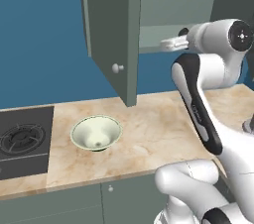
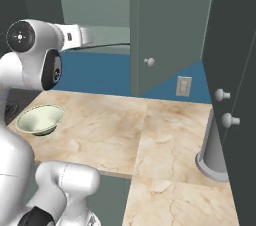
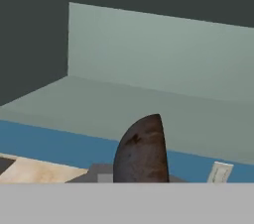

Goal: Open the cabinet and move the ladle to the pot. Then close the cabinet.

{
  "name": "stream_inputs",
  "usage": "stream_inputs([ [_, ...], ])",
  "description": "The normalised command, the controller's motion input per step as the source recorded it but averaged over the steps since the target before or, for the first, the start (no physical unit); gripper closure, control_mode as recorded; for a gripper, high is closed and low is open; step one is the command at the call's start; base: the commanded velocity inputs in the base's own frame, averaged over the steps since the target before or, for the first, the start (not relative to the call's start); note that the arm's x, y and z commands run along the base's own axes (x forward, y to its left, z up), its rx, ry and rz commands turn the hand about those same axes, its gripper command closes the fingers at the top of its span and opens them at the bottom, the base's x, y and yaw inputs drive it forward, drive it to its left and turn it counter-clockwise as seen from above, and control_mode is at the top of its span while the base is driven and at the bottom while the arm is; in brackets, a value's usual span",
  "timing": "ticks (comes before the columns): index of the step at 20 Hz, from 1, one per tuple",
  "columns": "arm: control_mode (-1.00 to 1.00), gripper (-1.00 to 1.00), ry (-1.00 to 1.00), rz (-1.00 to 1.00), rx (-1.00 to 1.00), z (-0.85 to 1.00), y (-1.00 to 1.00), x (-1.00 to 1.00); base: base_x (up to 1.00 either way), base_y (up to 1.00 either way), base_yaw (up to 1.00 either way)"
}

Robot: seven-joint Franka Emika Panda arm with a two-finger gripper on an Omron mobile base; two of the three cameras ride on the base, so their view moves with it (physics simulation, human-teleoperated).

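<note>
A white robot arm reaches up to an open grey-green wall cabinet (image 1: 111,25), whose flat door with its small round pale knob (image 1: 117,68) swings out over a beige marbled stone surface (image 1: 149,134).

The tool (image 3: 141,176) sits at the mouth of the cabinet, level with its lowest shelf (image 3: 149,106), which lies straight ahead of it. In the hand view a dark, rounded, mottled shape — most likely the cup head of the ladle (image 3: 140,151) — rises directly between the tool's tips, very close to the camera. The tips themselves are hidden behind it, so the hold cannot be seen outright, but the tool appears clenched narrowly on the ladle. The thin dark handle is in sight.

Below and to the tool's left, on the surface, stands a pale green-white bowl (image 1: 95,133), and further left a dark stove burner (image 1: 22,139). A white wall socket (image 2: 183,86) sits low on the blue wall. The pot cannot be made out in these views.

The ladle looks light and stiff, probably metal, with a smooth handle that may slip or swivel in a narrow pinch. A hold near the head, or at the handle's balance point, would keep it from swinging — the heavier cup end will want to tip downward.
</note>
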Motion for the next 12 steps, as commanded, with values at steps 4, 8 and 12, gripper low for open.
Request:
stream_inputs([
  [4,-1.00,1.00,0.06,0.00,-0.16,0.17,0.01,-0.93,0.00,0.00,0.00],
  [8,-1.00,1.00,0.00,0.01,-0.12,0.00,0.09,-0.84,0.00,0.00,0.00],
  [12,-1.00,1.00,0.00,0.03,-0.08,0.00,0.12,-0.73,0.00,0.00,0.00],
])
